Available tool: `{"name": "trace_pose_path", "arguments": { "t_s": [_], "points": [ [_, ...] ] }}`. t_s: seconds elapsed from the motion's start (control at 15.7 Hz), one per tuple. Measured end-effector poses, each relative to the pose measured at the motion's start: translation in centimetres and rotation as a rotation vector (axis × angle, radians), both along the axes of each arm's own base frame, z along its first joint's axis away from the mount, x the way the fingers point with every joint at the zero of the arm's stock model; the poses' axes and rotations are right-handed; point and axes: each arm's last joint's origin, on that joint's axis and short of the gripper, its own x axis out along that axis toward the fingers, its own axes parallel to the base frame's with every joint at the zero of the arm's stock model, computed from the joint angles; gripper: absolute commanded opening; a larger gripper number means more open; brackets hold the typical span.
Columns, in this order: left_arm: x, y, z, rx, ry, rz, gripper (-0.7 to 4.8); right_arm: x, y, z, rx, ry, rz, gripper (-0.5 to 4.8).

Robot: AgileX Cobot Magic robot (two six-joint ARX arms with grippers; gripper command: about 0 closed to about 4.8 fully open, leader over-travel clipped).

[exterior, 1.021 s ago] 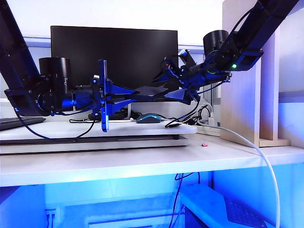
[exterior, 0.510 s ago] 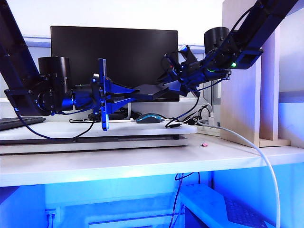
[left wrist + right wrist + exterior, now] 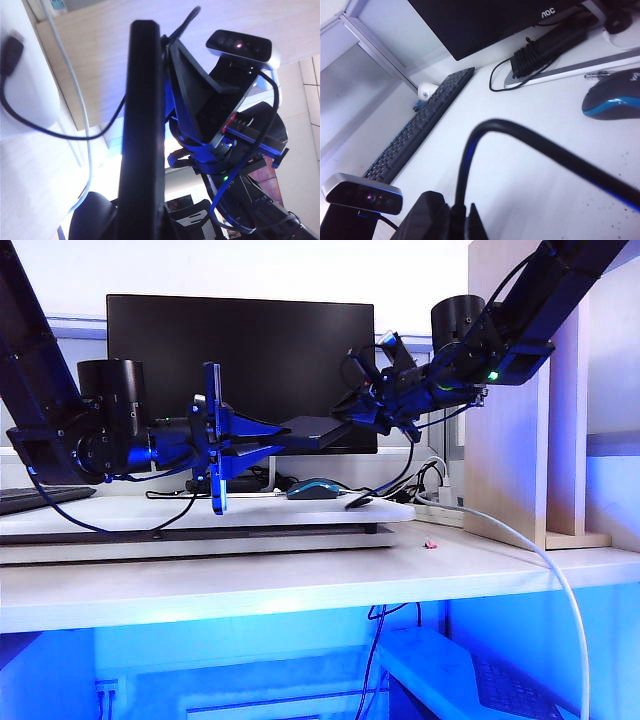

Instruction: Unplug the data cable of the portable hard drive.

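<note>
The portable hard drive [image 3: 312, 430], a thin black slab, is held level above the desk, ahead of the monitor. My left gripper [image 3: 285, 437] is shut on its left part. In the left wrist view the drive [image 3: 145, 125] shows edge-on between my fingers [image 3: 95, 220]. My right gripper [image 3: 350, 412] sits at the drive's right end, shut on the data cable [image 3: 520, 135]. The cord is pinched between its two fingers [image 3: 427, 215]. From there it hangs to the white pad, where its far plug [image 3: 12, 47] lies. The joint between plug and drive is hidden.
A blue-black mouse [image 3: 315, 488] lies on the white pad [image 3: 200, 515] under the drive. The monitor [image 3: 240, 360] stands behind. A black keyboard [image 3: 420, 130] is at the left. A thick white cable [image 3: 540, 560] runs off the desk's front edge at the right, beside a wooden panel [image 3: 505, 440].
My right gripper has closed on the cable at the drive's right end and shifted slightly up. The left gripper and the drive have stayed nearly still.
</note>
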Motion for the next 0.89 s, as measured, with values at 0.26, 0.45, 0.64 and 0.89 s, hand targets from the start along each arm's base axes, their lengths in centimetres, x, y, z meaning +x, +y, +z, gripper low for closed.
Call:
{"name": "trace_pose_path", "arguments": {
  "t_s": [0.26,0.45,0.64,0.89],
  "points": [
    [0.0,0.0,-0.1,0.003,0.014,-0.013,-0.05,0.3,0.1,-0.7,0.031,0.028,0.000,-0.05],
    [0.0,0.0,-0.1,0.002,0.032,-0.034,-0.05,0.3,0.1,-0.8,0.030,0.028,-0.021,-0.06],
    [0.0,0.1,0.0,-0.006,0.067,-0.063,-0.05,0.5,0.3,-0.6,0.030,0.023,-0.041,-0.06],
    [0.0,0.2,0.3,-0.011,0.093,-0.110,-0.05,1.4,1.0,0.6,0.029,0.023,-0.034,-0.06]
  ]
}}
